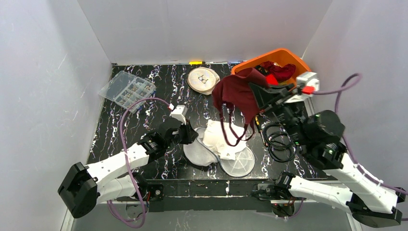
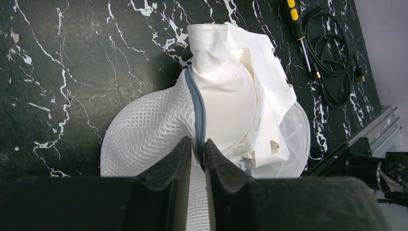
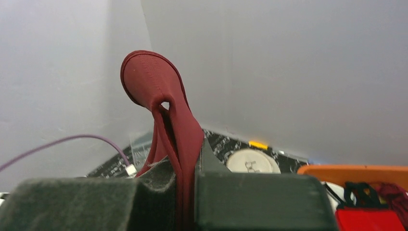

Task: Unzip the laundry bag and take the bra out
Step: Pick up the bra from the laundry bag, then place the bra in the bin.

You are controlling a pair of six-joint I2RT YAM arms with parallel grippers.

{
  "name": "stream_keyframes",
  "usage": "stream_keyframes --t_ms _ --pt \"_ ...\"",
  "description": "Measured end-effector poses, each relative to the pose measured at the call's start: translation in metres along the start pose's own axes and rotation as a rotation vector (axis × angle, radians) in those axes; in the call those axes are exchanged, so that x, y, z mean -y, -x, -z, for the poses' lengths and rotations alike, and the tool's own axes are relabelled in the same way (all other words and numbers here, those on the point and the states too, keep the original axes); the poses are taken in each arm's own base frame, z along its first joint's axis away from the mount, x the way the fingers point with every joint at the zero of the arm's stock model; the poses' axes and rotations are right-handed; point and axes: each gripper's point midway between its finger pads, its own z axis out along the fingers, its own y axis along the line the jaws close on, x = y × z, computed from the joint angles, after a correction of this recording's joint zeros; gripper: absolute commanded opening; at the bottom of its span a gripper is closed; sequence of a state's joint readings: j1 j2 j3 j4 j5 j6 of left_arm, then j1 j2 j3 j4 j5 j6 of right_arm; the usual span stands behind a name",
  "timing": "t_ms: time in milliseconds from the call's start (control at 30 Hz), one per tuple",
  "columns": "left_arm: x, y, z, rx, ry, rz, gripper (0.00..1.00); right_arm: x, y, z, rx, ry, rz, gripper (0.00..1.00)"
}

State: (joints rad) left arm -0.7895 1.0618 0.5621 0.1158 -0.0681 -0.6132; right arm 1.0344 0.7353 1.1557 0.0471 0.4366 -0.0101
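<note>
The white mesh laundry bag (image 1: 198,153) lies open on the black marble table, with white cloth (image 1: 219,137) spilling out of it. My left gripper (image 1: 190,137) is shut on the bag's grey-blue zipper edge (image 2: 197,106), with mesh (image 2: 144,130) on one side and the white cloth (image 2: 231,86) on the other; the left gripper (image 2: 198,147) is at the bag's back left rim. My right gripper (image 1: 257,94) is shut on the dark red bra (image 1: 238,91) and holds it in the air, its straps hanging down to the bag. In the right wrist view the bra (image 3: 163,96) rises from between the fingers of the right gripper (image 3: 185,163).
An orange bin (image 1: 288,57) with red and dark clothes stands at the back right. A round embroidery hoop with cream cloth and a clear plastic organiser box (image 1: 127,89) lie at the back. A coiled black cable (image 1: 276,137) and a screwdriver (image 2: 296,19) lie right of the bag.
</note>
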Motion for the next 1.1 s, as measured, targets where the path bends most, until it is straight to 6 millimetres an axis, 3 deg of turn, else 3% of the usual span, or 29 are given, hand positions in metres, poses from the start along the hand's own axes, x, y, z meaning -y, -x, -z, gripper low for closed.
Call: stream_keyframes --t_ms 67,167,300,400,567,633,833,967,1100 --pt "-0.001 -0.001 0.003 -0.010 0.007 -0.003 0.41 0.002 -0.024 -0.007 -0.074 -0.030 0.018 0.01" --pt "-0.001 -0.002 0.005 -0.027 0.014 -0.004 0.61 0.005 -0.059 -0.016 -0.177 -0.077 0.055 0.01" --pt "-0.001 -0.002 0.011 -0.041 0.019 0.002 0.76 0.011 -0.106 -0.027 -0.307 -0.142 0.118 0.01" --pt "0.001 0.001 0.019 -0.037 0.018 0.011 0.84 0.017 -0.123 -0.035 -0.366 -0.191 0.158 0.01" --pt "0.006 0.016 0.039 0.003 0.018 0.035 0.89 0.046 -0.111 -0.066 -0.357 -0.353 0.190 0.01" --pt "0.007 0.024 0.047 0.031 0.020 0.043 0.90 0.069 -0.107 -0.078 -0.348 -0.434 0.188 0.01" --pt "0.002 0.044 0.070 0.094 0.074 0.058 0.90 0.182 -0.108 -0.099 -0.286 -0.718 0.058 0.01" --pt "-0.003 0.054 0.083 0.138 0.105 0.064 0.89 0.227 -0.094 -0.102 -0.169 -0.791 -0.050 0.01" --pt "-0.004 0.060 0.093 0.176 0.108 0.072 0.89 0.250 -0.069 -0.111 -0.047 -0.807 -0.104 0.01"
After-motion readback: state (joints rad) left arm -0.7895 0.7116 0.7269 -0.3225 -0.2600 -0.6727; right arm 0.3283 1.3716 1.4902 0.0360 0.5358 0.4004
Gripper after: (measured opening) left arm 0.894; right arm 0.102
